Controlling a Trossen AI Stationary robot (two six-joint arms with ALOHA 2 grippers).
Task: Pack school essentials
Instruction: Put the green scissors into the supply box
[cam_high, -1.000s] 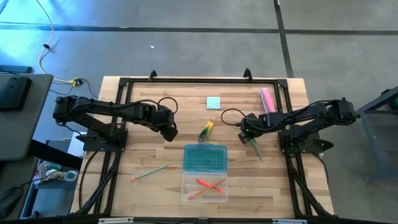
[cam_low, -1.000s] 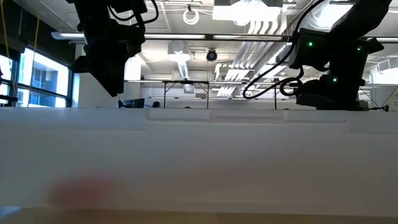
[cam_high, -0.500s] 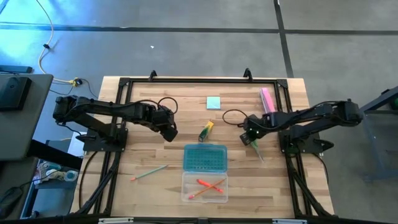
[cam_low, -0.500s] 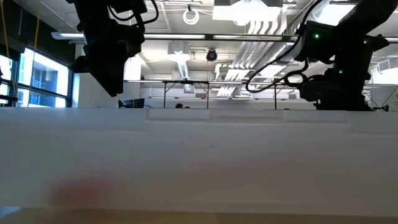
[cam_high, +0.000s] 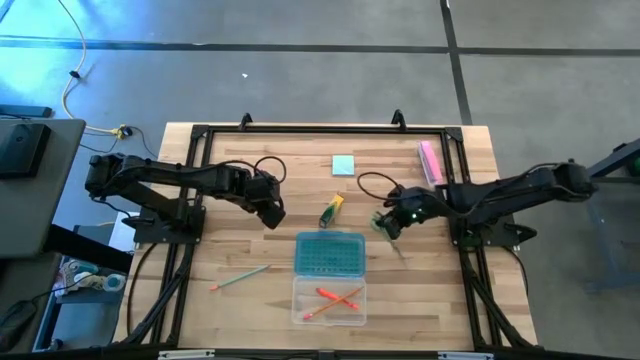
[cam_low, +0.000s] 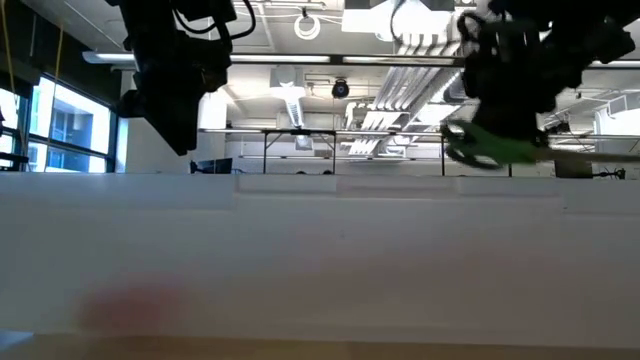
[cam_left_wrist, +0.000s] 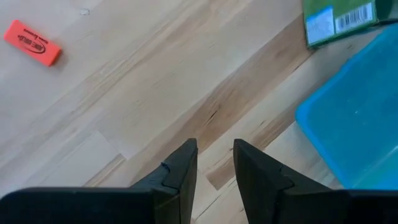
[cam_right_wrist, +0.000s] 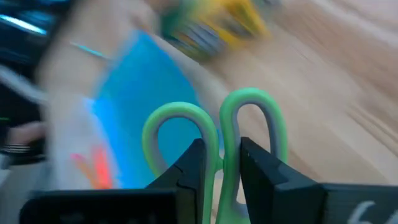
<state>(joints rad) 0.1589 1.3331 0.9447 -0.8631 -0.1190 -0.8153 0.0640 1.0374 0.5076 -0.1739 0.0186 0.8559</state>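
Carried toward the box since earlier, green-handled scissors (cam_right_wrist: 214, 134) show two rounded loops.

My two arms are dark, near black, built of jointed segments, each mounted on a black frame bolted to the table. A thin black cable loops loose by each wrist. My left gripper (cam_left_wrist: 212, 168) ends in two wedge-shaped dark fingers (matte, smooth-faced); my right gripper (cam_right_wrist: 219, 163) has the same pair.
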